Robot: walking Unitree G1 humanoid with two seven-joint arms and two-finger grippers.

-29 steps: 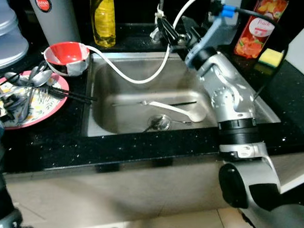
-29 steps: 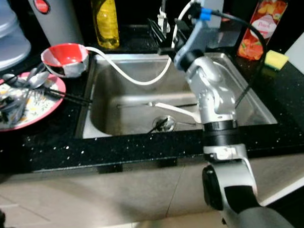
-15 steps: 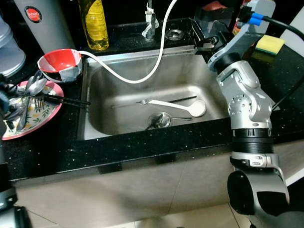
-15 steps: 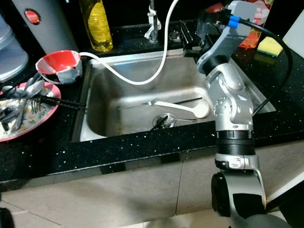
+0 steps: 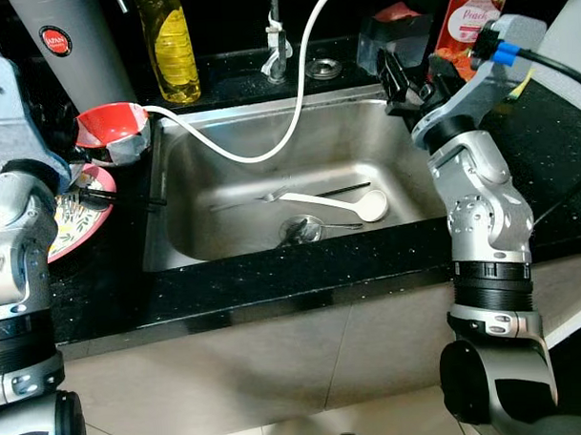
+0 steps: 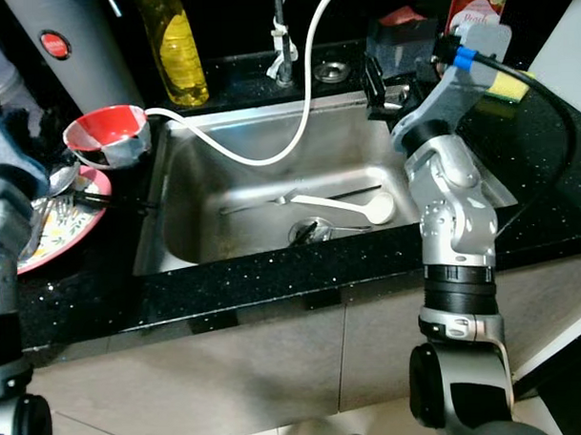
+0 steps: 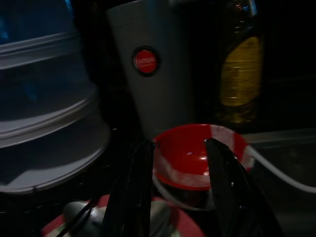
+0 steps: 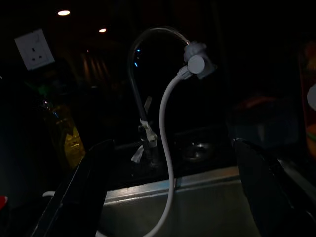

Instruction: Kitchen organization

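A white ladle (image 5: 340,203) and a fork lie by the drain of the steel sink (image 5: 404,190), set in the black counter (image 5: 255,281). Right pincer (image 5: 412,75) is spread open over the sink's far right corner. Left pincer (image 7: 180,195), fingers parted, hovers over the patterned plate (image 6: 52,226) facing the red bowl (image 7: 197,153) at the sink's far left corner

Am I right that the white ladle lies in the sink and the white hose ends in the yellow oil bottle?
Not quite. The white ladle does lie in the sink, but the white hose ends in the red bowl on the counter, not in the yellow oil bottle behind it. The left eye view shows this.
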